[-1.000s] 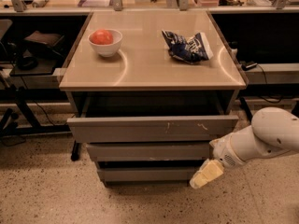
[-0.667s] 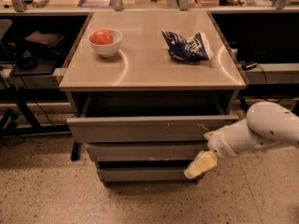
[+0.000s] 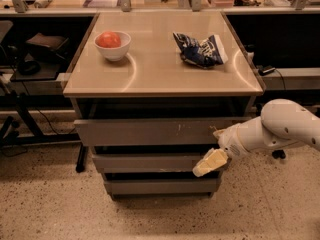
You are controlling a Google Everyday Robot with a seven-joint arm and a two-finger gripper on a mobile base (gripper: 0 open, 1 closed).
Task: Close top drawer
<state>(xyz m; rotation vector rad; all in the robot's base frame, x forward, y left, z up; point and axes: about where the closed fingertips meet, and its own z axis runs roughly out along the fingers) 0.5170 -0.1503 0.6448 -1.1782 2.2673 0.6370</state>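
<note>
Compared with a second ago: a climb upward and to the left for the gripper, from down by the bottom drawer front to level with the right end of the middle drawer front. Same rise for the white arm behind it, reaching in from the right. A shift inward for the top drawer: pulled out less than before, with a dark gap under the tabletop. No shift in the white bowl with its red fruit, or in the crumpled blue bag.

Impossible to make out how wide the gripper stands. Seen only as one pale wedge pointing down and to the left, with nothing visibly held.

Top drawer just above the gripper and stretching away to its left, lower edge close over the wedge. Touching or apart: not to be told. Pale scratch marks on the drawer front, up and slightly left of the gripper. Bowl far up and to the gripper's left, bag well above it, both on the tabletop.
</note>
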